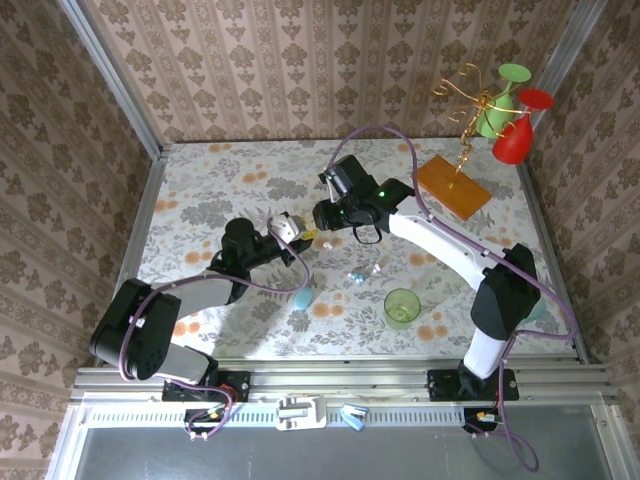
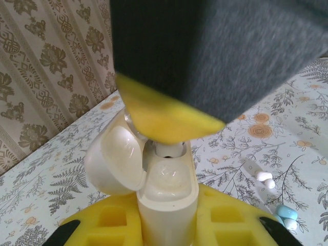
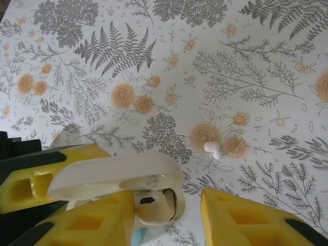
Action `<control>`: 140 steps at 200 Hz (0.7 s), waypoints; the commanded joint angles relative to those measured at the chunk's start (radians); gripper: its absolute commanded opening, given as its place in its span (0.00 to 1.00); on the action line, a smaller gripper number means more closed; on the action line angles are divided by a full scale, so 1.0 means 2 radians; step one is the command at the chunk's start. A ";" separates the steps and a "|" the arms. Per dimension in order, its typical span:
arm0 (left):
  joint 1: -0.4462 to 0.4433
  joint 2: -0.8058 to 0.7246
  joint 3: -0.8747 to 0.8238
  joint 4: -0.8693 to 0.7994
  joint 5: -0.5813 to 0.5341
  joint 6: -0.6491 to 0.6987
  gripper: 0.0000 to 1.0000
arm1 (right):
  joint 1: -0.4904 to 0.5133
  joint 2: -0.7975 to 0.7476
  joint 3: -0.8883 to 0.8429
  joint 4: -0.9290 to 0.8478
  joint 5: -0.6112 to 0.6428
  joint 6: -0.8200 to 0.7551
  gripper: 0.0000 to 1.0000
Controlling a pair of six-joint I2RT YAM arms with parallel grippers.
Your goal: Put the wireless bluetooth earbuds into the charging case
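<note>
Your right gripper has its yellow fingers partly apart and clamps nothing. They straddle the open mouth of the charging case. In the left wrist view, a seated earbud stands stem-down in one socket just under the right gripper's finger. The hollow beside it looks empty, though that is a judgement and not certain.

Your left gripper is closed on the case's lower body, with the lid swung open to one side. That arm is taken up with holding, so the fetching falls to the right one.

Going outward from the right fingers, the loose white earbud lies flat on the flowered table. It is beyond the fingertips and off toward the right-hand finger, apart from the case. Its long axis slants across the line between the two fingers, so you would probably need to turn the wrist to close across its narrow width.

From above, this earbud is just beside the right gripper on the near side, closer to it than to the left arm. A blue earbud lies farther out toward the near edge. It probably belongs to the light-blue case, not to this white one.
</note>
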 commanded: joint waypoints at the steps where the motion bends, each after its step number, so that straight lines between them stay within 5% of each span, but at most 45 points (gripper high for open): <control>1: 0.000 -0.006 -0.002 0.020 0.012 0.000 0.00 | 0.001 0.015 0.012 -0.011 -0.007 -0.006 0.38; 83: 0.001 -0.001 -0.003 0.024 -0.010 0.007 0.00 | -0.004 0.003 0.000 -0.028 -0.001 0.006 0.00; 140: 0.001 0.009 0.000 0.027 -0.010 0.008 0.00 | -0.006 -0.008 -0.007 -0.001 -0.045 0.008 0.00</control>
